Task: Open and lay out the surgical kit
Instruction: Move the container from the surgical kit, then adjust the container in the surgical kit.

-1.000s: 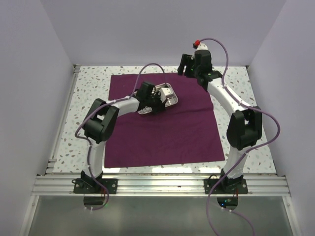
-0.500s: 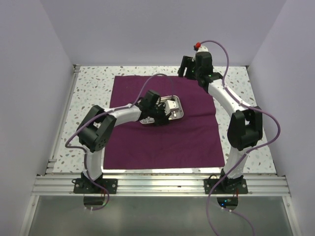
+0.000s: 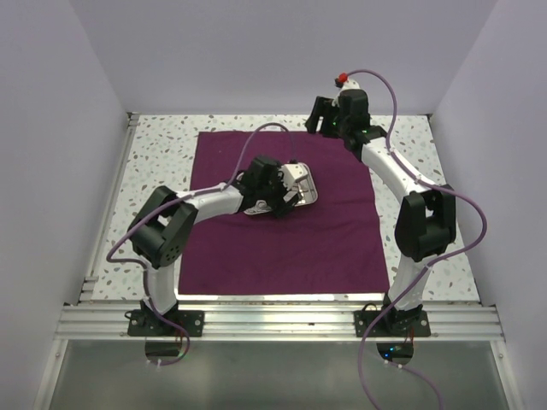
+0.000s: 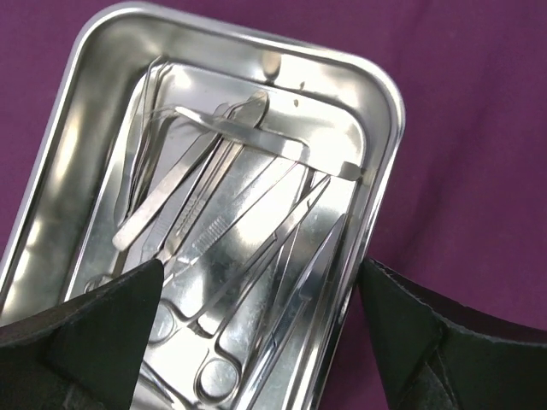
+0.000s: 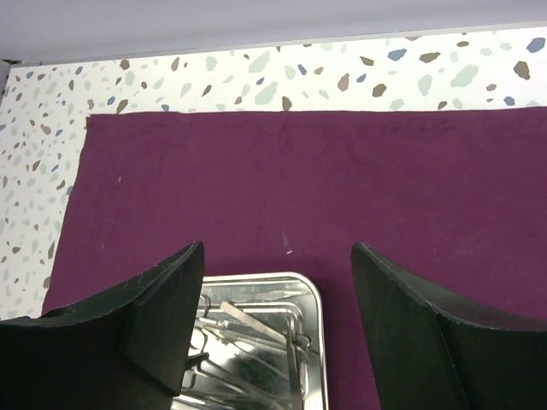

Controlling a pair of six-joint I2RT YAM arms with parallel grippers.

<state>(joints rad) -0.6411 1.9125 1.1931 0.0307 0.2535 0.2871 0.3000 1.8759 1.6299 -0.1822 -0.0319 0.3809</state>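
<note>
The dark purple cloth wrap (image 3: 282, 248) lies spread flat on the table. On its far middle sits the shiny steel tray (image 3: 314, 191), holding several silver scissors, forceps and tweezers (image 4: 231, 213). My left gripper (image 3: 284, 193) hovers low over the tray's near end, open wide. In the left wrist view one finger is over the tray (image 4: 77, 128) and the other is outside its right rim, above the cloth (image 4: 470, 128). My right gripper (image 3: 320, 117) hangs open above the cloth's far edge, holding nothing. In the right wrist view it looks down on the cloth (image 5: 299, 188) and tray (image 5: 256, 280).
Speckled tabletop (image 3: 162, 145) borders the cloth on the left, far and right sides. White walls (image 3: 77, 128) enclose the table. An aluminium rail (image 3: 282, 320) with both arm bases runs along the near edge.
The left gripper carried the tray slightly right and nearer, set it flat on the cloth, then opened and let go. The right arm has barely moved.
</note>
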